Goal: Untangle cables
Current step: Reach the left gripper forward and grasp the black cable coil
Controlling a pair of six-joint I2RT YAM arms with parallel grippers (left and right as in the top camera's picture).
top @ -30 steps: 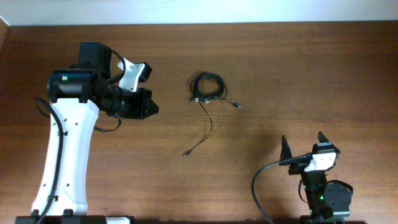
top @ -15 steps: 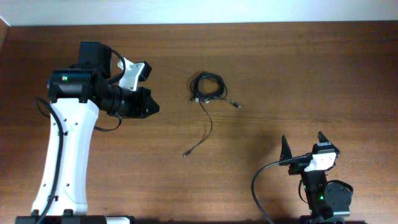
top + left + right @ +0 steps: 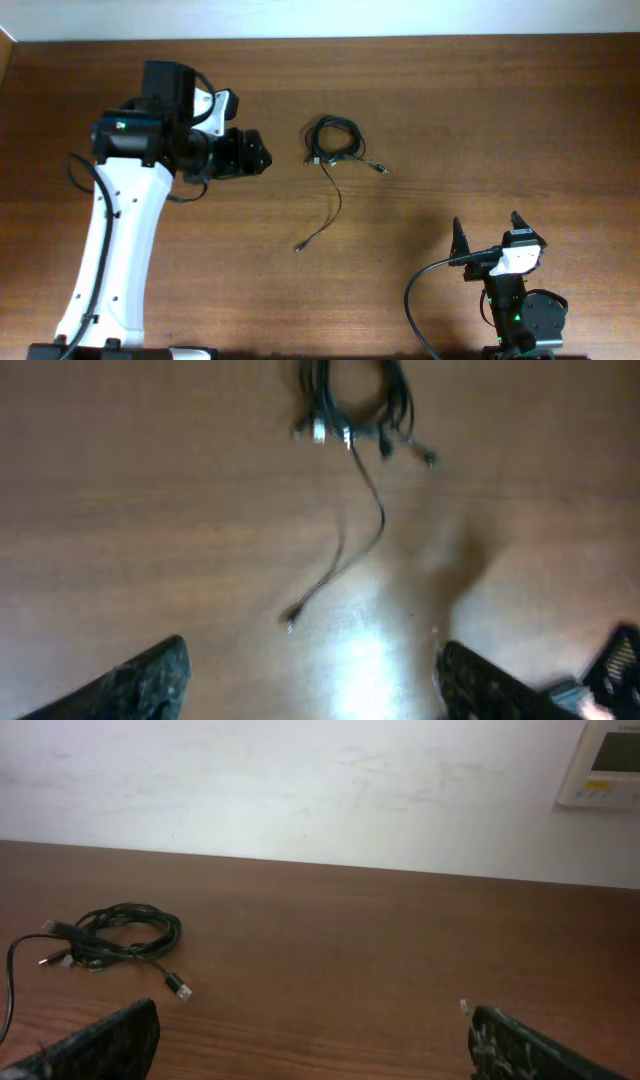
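Table (image 3: 500, 110) of dark brown wood fills the overhead view, with a pale wall (image 3: 300, 780) behind it. Left arm (image 3: 110, 240), white with a black wrist, reaches in from the near left edge. Its left gripper (image 3: 256, 155) hangs over bare wood to the left of the cables. The wrist camera shows its two black fingers (image 3: 140, 680) spread wide with nothing between them. Right arm (image 3: 515, 300) sits folded at the near right corner. The right gripper (image 3: 487, 222) has its jaws apart and empty, well away from the cables. The cables (image 3: 335, 140) lie near the table's middle, thin black cords in a small loose coil. One strand (image 3: 335, 200) trails from the coil toward the near edge, ending in a small plug (image 3: 299, 246). A short end with a dark plug (image 3: 382, 170) pokes out to the coil's right. Light-tipped plugs (image 3: 314, 159) sit at its lower left.
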